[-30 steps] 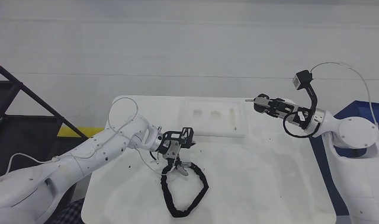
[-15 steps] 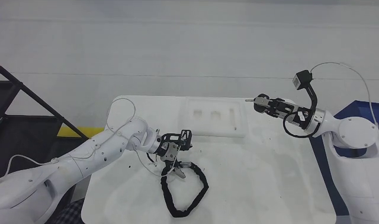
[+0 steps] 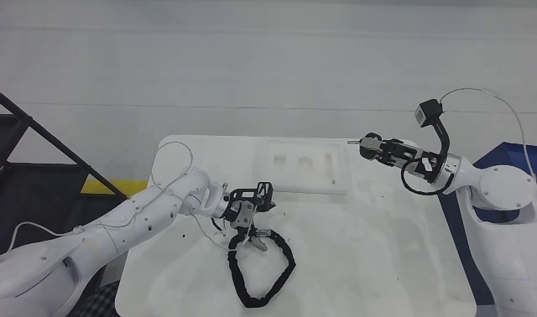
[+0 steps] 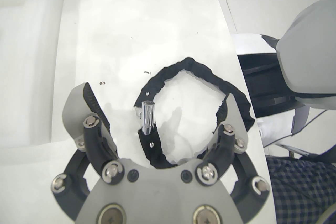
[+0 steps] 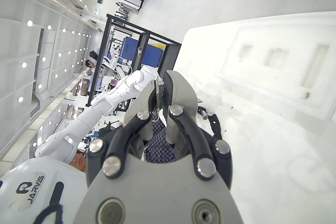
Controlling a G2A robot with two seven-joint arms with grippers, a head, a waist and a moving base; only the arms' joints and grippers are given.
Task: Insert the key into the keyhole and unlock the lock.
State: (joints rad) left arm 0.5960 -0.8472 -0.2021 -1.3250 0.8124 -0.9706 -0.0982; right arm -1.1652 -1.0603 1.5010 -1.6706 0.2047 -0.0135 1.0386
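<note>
The lock (image 3: 262,273), a black sleeved chain loop with a silver cylinder (image 4: 147,116) at one end, lies on the near left part of the white table (image 3: 377,250). No keyhole can be made out on it, and the left wrist view loses the loop's nearest stretch under the gripper's own body. The left gripper (image 3: 244,241) hangs just above that end with its jaws spread wide and nothing between them. The cylinder stands in the gap, one finger (image 4: 231,114) crosses the chain's sleeve, and whether it touches cannot be told.

The key (image 5: 157,93) is held well apart from the lock, above the table's far right side. It is pinched in the closed right gripper (image 3: 362,141), so only a thin metal edge and a small tip (image 3: 351,142) show. A white foam tray (image 3: 344,181) with shallow recesses sits along the far edge, between the two arms.
</note>
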